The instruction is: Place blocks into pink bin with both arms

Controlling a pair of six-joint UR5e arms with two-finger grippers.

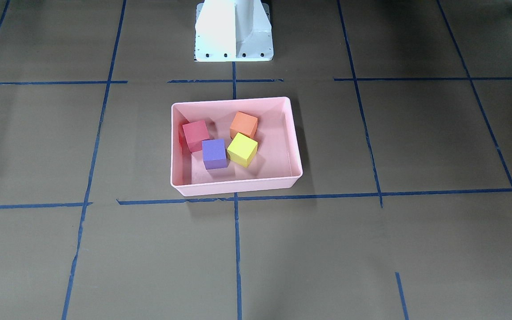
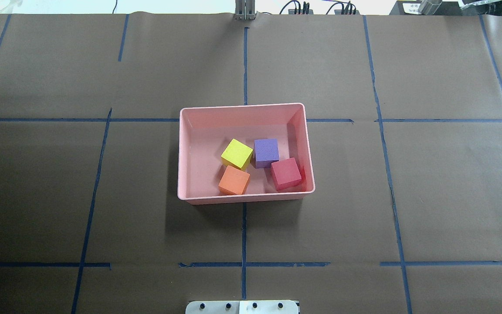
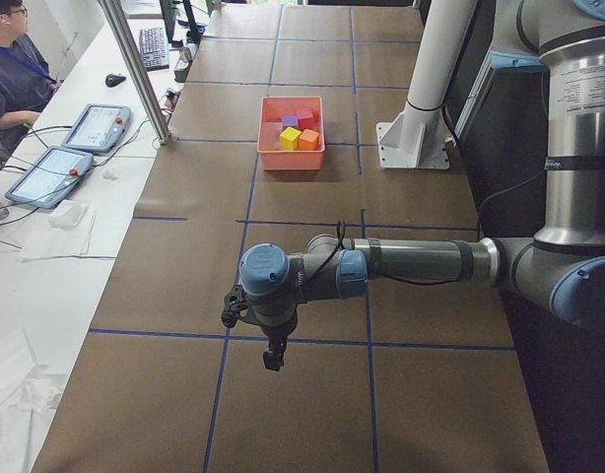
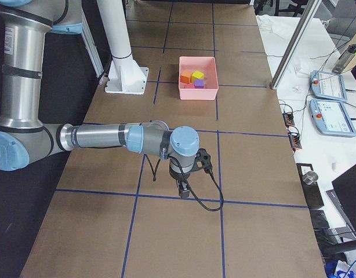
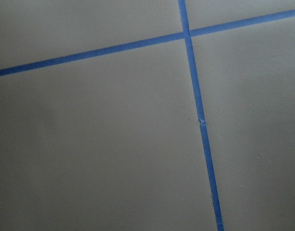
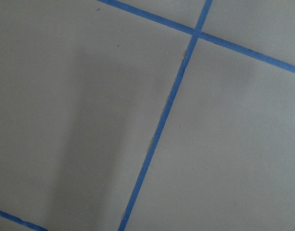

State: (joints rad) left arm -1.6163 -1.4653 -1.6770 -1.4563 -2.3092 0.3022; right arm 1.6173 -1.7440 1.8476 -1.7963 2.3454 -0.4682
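Observation:
The pink bin (image 1: 238,186) (image 2: 244,198) sits at the table's middle and holds all four blocks: red-pink (image 1: 196,135) (image 2: 286,173), purple (image 1: 214,153) (image 2: 266,152), yellow (image 1: 242,149) (image 2: 236,153) and orange (image 1: 243,124) (image 2: 234,179). The bin also shows small in the exterior left view (image 3: 291,158) and the exterior right view (image 4: 198,92). My left gripper (image 3: 272,360) shows only in the exterior left view, far from the bin over bare table; I cannot tell if it is open. My right gripper (image 4: 183,191) shows only in the exterior right view, likewise far from the bin; I cannot tell its state.
The white pedestal base (image 1: 234,33) stands behind the bin. Brown paper with blue tape lines (image 2: 244,235) covers the table. An operator (image 3: 7,69) sits at a side bench with tablets (image 3: 96,126). Both wrist views show only paper and tape.

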